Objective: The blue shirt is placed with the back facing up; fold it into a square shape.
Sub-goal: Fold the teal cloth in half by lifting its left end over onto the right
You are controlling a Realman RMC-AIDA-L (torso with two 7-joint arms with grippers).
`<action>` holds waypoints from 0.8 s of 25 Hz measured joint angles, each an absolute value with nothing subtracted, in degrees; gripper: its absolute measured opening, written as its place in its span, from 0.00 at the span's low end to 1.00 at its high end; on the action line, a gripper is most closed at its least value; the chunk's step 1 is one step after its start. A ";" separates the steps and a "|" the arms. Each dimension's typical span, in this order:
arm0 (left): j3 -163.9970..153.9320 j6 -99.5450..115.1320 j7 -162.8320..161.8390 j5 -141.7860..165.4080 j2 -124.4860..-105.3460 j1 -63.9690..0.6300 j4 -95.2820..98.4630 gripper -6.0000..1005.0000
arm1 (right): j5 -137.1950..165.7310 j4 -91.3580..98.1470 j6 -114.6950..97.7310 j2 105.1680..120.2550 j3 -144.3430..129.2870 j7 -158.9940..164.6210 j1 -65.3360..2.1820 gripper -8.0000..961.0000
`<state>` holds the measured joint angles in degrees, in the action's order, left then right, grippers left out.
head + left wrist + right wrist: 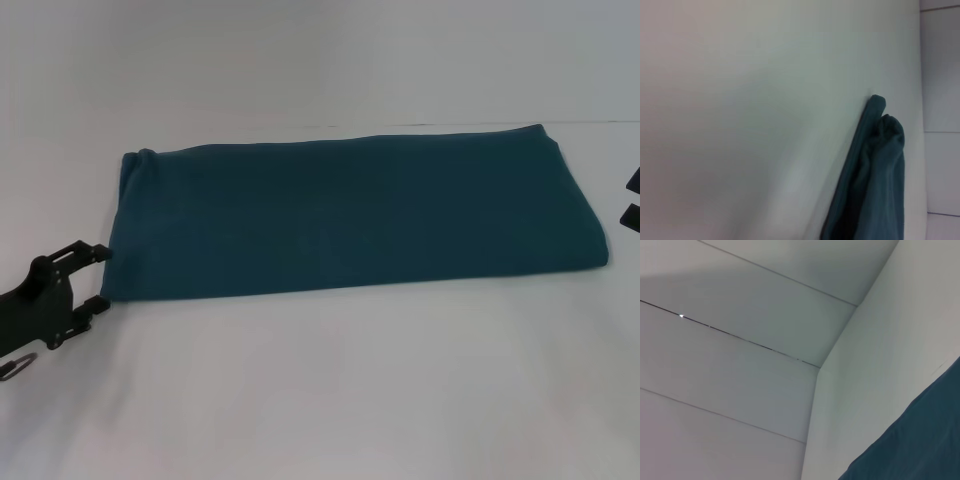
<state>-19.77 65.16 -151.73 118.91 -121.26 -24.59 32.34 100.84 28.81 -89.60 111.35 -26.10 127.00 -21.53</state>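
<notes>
The blue shirt [350, 212] lies on the white table as a long folded band, plain side up, running from left to right across the middle. My left gripper [98, 277] is open at the band's near left corner, one finger at the cloth edge and one just below it, with nothing pinched. At the right edge of the head view only two dark finger ends of my right gripper [632, 198] show, just off the shirt's right end. The left wrist view shows a bunched end of the blue shirt [875, 175]; the right wrist view catches a corner of the blue shirt [920, 440].
The white table [320, 380] spreads wide in front of the shirt and behind it. In the right wrist view the table's edge meets a pale panelled wall [730, 340].
</notes>
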 joint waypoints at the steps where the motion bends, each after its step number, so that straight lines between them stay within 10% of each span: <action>1: -19.93 64.96 -151.69 118.91 -121.31 -24.71 32.29 0.73 | 100.84 28.81 -89.58 111.35 -26.10 127.00 -21.53 0.77; 20: -22.76 59.89 -151.11 118.92 -121.45 -29.05 29.22 0.69 | 100.63 28.83 -89.63 111.18 -25.54 127.00 -21.18 0.77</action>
